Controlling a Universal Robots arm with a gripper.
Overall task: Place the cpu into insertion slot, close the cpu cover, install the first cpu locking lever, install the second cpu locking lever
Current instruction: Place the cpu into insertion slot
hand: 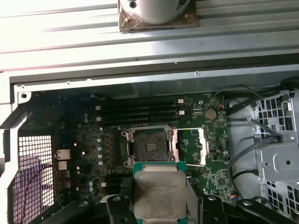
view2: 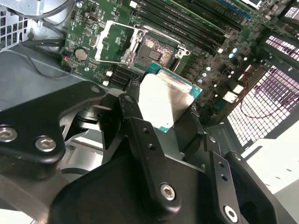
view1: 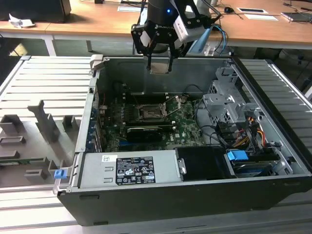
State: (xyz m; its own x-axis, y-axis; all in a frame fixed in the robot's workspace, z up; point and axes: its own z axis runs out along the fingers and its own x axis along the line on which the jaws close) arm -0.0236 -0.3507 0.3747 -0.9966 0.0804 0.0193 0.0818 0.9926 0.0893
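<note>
Pincer (hand: 161,205) holds cpu (hand: 160,189) above the insertion slot (hand: 150,147).

My hand (view2: 164,100) is matte black metal, built from thick, angular links with rounded edges. Its two fingers (view2: 140,135) are flat black bars, each dotted with small holes and silver socket-head screws (view2: 167,191). Larger silver screws sit on the broad black link (view2: 42,114) beside them. In the exterior view my wrist (view1: 160,22) is a black cylinder with a small blue light (view1: 169,10) glowing on it, a white-and-black box (view1: 187,27) fixed to its side, and thin blue cables (view1: 222,35) looping away.
</note>
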